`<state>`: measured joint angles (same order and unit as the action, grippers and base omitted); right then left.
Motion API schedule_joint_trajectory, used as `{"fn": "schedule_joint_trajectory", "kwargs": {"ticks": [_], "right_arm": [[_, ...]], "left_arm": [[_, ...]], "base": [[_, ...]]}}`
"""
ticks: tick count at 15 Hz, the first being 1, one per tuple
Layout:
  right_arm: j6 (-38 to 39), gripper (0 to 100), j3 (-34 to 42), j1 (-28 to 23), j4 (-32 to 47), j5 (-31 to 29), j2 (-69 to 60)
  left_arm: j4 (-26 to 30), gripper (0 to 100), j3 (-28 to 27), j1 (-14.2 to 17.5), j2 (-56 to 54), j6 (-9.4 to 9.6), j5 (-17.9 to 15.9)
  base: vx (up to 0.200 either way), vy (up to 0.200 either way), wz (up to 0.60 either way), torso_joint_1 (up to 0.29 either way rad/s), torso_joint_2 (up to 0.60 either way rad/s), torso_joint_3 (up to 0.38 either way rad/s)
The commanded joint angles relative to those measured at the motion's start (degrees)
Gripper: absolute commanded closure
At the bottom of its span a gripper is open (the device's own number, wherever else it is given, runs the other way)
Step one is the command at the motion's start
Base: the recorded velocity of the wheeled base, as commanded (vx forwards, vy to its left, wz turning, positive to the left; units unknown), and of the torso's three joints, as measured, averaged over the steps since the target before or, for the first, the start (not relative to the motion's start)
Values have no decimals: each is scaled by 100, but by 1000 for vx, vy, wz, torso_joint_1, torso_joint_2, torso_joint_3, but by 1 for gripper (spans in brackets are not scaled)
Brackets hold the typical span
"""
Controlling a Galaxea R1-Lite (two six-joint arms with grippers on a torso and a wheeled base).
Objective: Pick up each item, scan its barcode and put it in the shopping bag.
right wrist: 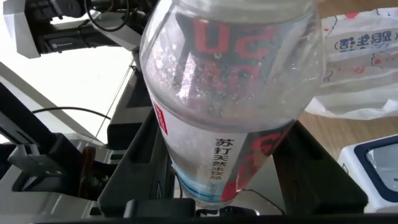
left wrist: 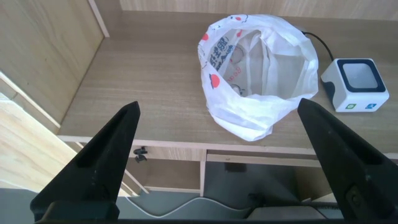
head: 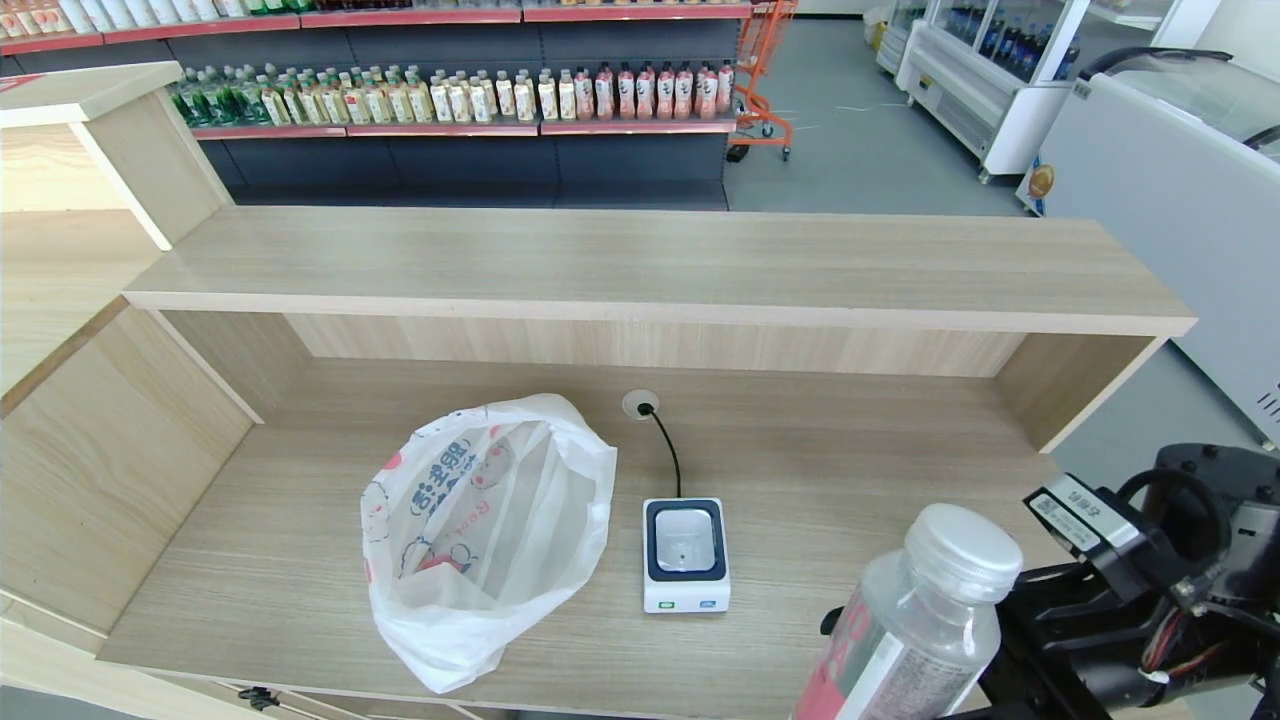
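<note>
A clear plastic bottle with a white cap and a red and white label hangs tilted over the counter's front right corner, with my right gripper shut on its lower body. The same bottle sits between the dark fingers. A white scanner with a dark window stands mid-counter, left of the bottle. The white printed shopping bag lies open-mouthed just left of the scanner. My left gripper hovers open off the counter's front edge, nothing between its fingers, facing the bag and scanner.
The wooden counter has a raised back ledge and side walls. A black cable runs from the scanner to a hole at the back. Drink shelves and freezers stand beyond. Bare counter lies right of the scanner.
</note>
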<state>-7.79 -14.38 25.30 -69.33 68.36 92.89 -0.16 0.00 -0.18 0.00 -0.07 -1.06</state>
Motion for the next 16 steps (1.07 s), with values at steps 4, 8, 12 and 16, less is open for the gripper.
{"fn": "schedule_joint_trajectory", "kwargs": {"ticks": [4, 8, 12, 16], "right_arm": [[32, 100, -12, 2, -2, 1, 45], [146, 100, -38, 107, 385, 1, -8], [146, 100, -56, 309, 446, 1, 194], [181, 100, -82, 344, 596, 1, 247]], "left_arm": [[-2, 0, 0, 1, 9, -1, 1], [-2, 0, 0, 1, 9, -1, 1], [-2, 0, 0, 1, 9, -1, 1], [-2, 0, 0, 1, 9, -1, 1]], "base": [[0, 0, 0, 0, 0, 0], [0, 0, 0, 0, 0, 0], [0, 0, 0, 0, 0, 0], [0, 0, 0, 0, 0, 0]]}}
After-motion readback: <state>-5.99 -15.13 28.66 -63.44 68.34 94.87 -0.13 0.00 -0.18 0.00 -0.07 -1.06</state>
